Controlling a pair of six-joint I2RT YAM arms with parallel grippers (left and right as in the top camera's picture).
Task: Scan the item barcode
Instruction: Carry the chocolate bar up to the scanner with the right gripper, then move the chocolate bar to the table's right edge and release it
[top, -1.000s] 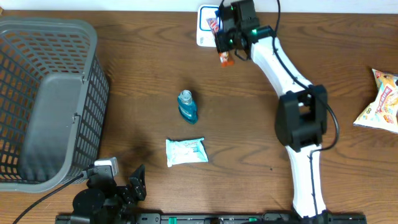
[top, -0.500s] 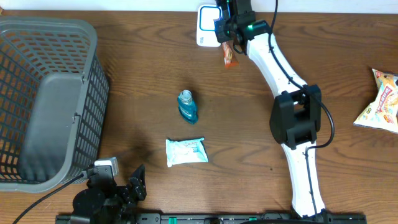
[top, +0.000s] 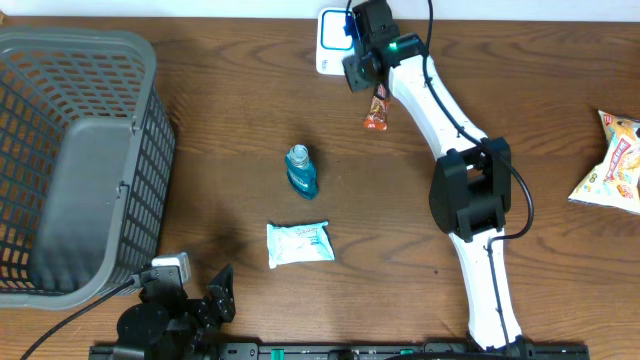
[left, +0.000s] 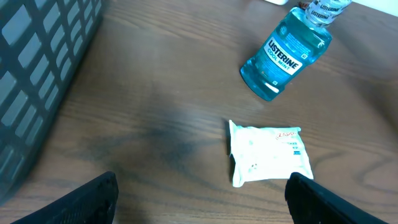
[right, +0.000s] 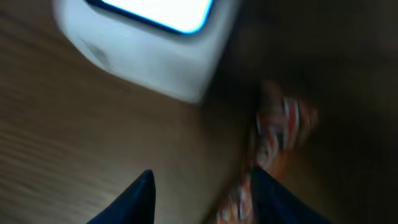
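The basket (top: 70, 40) fills the nine o'clock side of the table (top: 220, 110). The right gripper (top: 362, 68) hovers at twelve o'clock over the scanner (top: 330, 45), jaws parted and gripping nothing. The left gripper (left: 202, 186) sits at seven o'clock, jaws wide and empty. The snack packet (top: 377, 110) lies on the table at five o'clock from the scanner. We judge it light, thin, crinkly and slippery, so we would pinch a sealed end. A second earlier it hung from closed jaws beside the scanner.

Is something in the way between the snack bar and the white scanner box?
Nothing visible blocks it. The snack bar lies on the bare table close to the scanner, with only the right claw hanging above the gap between them.
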